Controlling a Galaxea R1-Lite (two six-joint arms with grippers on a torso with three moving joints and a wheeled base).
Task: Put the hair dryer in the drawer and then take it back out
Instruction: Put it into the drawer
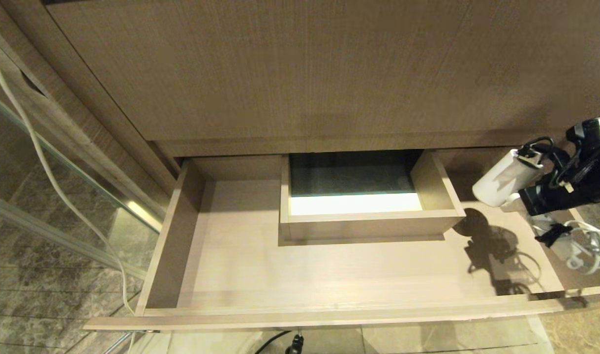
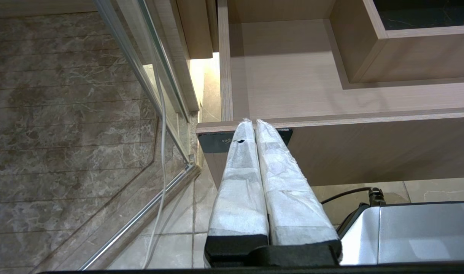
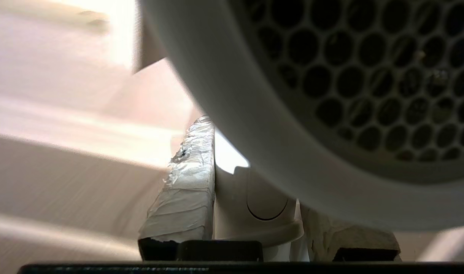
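While the drawer (image 1: 329, 275) stands pulled out, its front edge is nearest the head camera, with a black cable (image 1: 280, 339) on the floor tiles just below it. In the left wrist view the left gripper (image 2: 253, 123) is parked low in front of the drawer's front, by the left corner, its two taped fingers (image 2: 239, 190) pressed together with nothing between them; their tips overlap a small dark label (image 2: 216, 142) on the front. Beside it a silver part of the robot (image 2: 407, 232) shows.

The drawer floor is bare pale wood, marked toward the right by a dark shadow. At the drawer's right end the right gripper (image 1: 514, 201) holds the dryer (image 1: 504, 179) in the air. The white barrel tilts, its open end aimed left and down over the right part of the drawer. In the right wrist view the taped fingers (image 3: 190, 182) clamp the white handle (image 3: 251, 213) from both sides, and the barrel's honeycomb grille (image 3: 369, 76) fills the frame above them. The dryer's coiled cord (image 1: 583, 248), bound by a black strap (image 1: 551, 233), hangs below the gripper at the drawer's right wall; whether it touches is unclear.

Farther back, at mid-drawer, a boxed cutout (image 1: 369, 223) opens onto a dark floor and a bright strip. Behind that rises the wood cabinet face (image 1: 280, 73). At far left a white cable (image 1: 44, 162) runs down along a glass panel (image 1: 59, 162).
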